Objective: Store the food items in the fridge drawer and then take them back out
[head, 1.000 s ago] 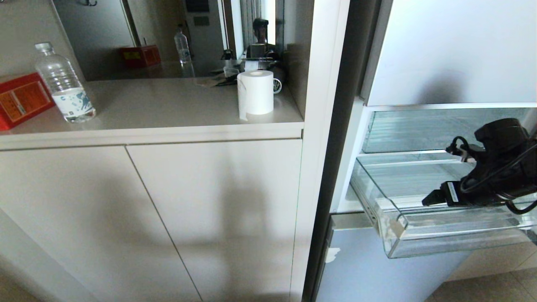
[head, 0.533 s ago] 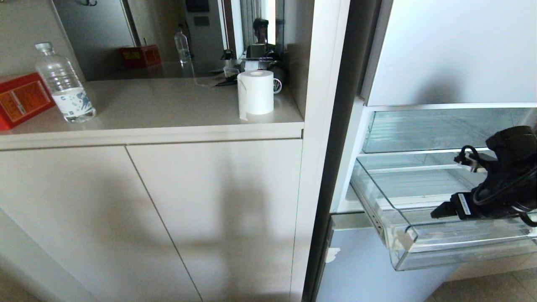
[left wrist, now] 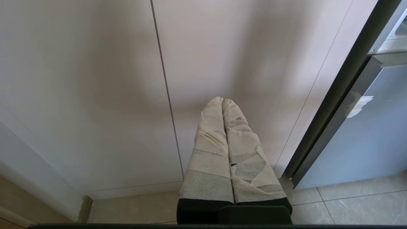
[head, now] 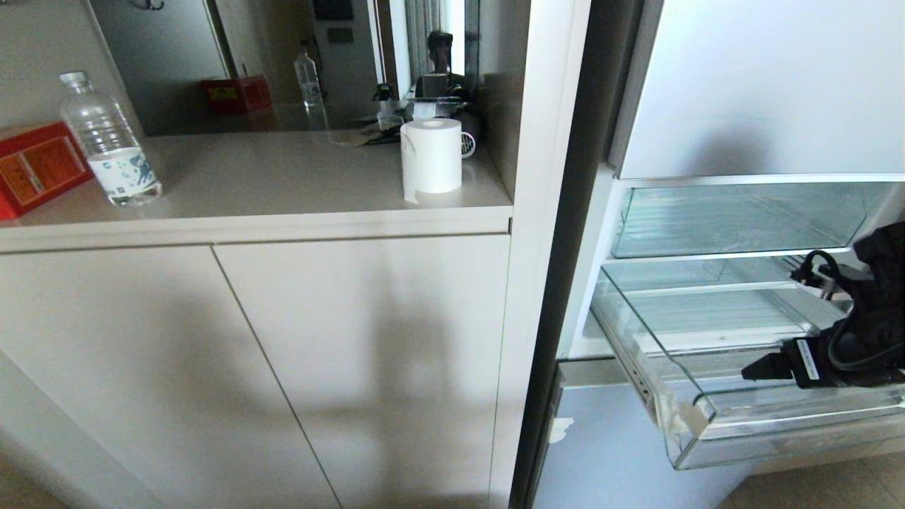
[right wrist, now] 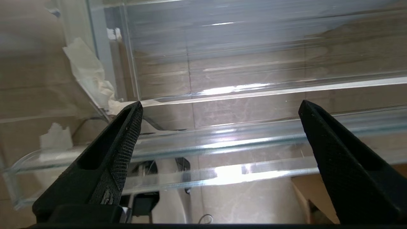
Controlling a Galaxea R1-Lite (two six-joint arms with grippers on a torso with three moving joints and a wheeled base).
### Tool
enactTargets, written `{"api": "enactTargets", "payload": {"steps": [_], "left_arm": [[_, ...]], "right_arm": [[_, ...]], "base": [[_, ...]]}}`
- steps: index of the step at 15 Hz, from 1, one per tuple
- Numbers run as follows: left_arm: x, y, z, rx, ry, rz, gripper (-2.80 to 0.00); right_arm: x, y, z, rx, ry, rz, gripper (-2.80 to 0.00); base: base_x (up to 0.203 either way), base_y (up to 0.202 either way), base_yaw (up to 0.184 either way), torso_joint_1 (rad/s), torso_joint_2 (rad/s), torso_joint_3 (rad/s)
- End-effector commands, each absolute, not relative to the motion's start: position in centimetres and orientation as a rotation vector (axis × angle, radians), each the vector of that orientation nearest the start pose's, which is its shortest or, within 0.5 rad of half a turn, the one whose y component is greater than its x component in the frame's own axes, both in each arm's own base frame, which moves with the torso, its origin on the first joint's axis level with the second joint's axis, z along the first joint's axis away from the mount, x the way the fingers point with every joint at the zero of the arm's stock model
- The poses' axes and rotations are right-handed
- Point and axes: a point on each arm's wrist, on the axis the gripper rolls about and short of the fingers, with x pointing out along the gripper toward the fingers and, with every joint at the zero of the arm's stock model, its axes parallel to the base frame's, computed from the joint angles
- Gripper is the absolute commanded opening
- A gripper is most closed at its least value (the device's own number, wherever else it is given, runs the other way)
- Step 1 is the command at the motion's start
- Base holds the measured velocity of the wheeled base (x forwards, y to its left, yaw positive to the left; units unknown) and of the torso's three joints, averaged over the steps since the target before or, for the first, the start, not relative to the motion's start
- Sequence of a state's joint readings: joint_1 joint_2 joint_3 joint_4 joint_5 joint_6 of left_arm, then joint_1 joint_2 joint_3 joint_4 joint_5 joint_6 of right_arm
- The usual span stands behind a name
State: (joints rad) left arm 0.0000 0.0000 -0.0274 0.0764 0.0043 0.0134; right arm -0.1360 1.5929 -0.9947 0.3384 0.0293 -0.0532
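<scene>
The fridge drawer (head: 714, 417) is pulled out of the fridge, at the right side of the head view. It is a clear plastic drawer, and a beige tape scrap (head: 675, 413) sticks on its front left corner. No red or orange food piece shows in the part of the drawer that can be seen; its right part is cut off by the picture edge and covered by the arm. Directly above it sits another clear bin (head: 735, 219), and nothing can be seen inside that one.

The right gripper (right wrist: 219, 108) reaches from the right over the front lip of the drawer, pointing down into it. Its two black fingers (right wrist: 124, 133) stand wide apart and hold nothing. The left gripper (left wrist: 223, 103) hangs low before the beige cabinet doors (head: 247, 367); its taped fingers are pressed together and empty.

Farther back, on the counter (head: 283, 184), stand a water bottle (head: 109, 141), a red box (head: 35, 170) cut by the left edge, and a white paper roll (head: 431, 159). Behind them a mirror (head: 297, 63) shows dim reflections, hard to make out.
</scene>
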Motion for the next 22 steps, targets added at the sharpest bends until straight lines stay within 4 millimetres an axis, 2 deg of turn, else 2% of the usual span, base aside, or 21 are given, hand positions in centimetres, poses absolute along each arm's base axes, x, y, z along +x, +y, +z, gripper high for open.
{"api": "enactTargets", "payload": {"steps": [1,3,5,7,10,11,15,17,22], "left_arm": [[-2.5,0.0,7.5,0.014,0.049,0.004,-2.80],[-2.5,0.0,7.5,0.014,0.049,0.004,-2.80],[-2.5,0.0,7.5,0.014,0.049,0.004,-2.80],[-2.5,0.0,7.5,0.014,0.049,0.004,-2.80],[-2.5,0.0,7.5,0.014,0.049,0.004,-2.80],[-2.5,0.0,7.5,0.014,0.049,0.004,-2.80],[-2.5,0.0,7.5,0.014,0.049,0.004,-2.80],[-2.5,0.0,7.5,0.014,0.049,0.004,-2.80],[-2.5,0.0,7.5,0.014,0.049,0.004,-2.80]], "right_arm": [[25.1,-3.3,19.0,0.032,0.879,-0.064,0.00],[25.5,-3.2,19.7,0.043,0.757,-0.039,0.00],[23.9,-2.9,20.9,0.041,0.665,-0.032,0.00],[21.3,-2.6,22.4,0.034,0.577,-0.026,0.00],[15.8,-1.8,24.2,0.052,0.431,-0.003,0.00],[13.7,-1.5,24.3,0.061,0.389,0.013,-2.80],[6.8,-0.5,22.0,0.083,0.281,0.056,-2.80],[4.7,-0.1,20.1,0.093,0.264,0.077,-2.80],[0.3,0.5,16.7,0.082,0.144,0.108,-2.80]], "base": [[0.000,0.000,0.000,0.000,0.00,0.000],[0.000,0.000,0.000,0.000,0.00,0.000],[0.000,0.000,0.000,0.000,0.00,0.000],[0.000,0.000,0.000,0.000,0.00,0.000],[0.000,0.000,0.000,0.000,0.00,0.000],[0.000,0.000,0.000,0.000,0.00,0.000],[0.000,0.000,0.000,0.000,0.00,0.000],[0.000,0.000,0.000,0.000,0.00,0.000],[0.000,0.000,0.000,0.000,0.00,0.000]]}}
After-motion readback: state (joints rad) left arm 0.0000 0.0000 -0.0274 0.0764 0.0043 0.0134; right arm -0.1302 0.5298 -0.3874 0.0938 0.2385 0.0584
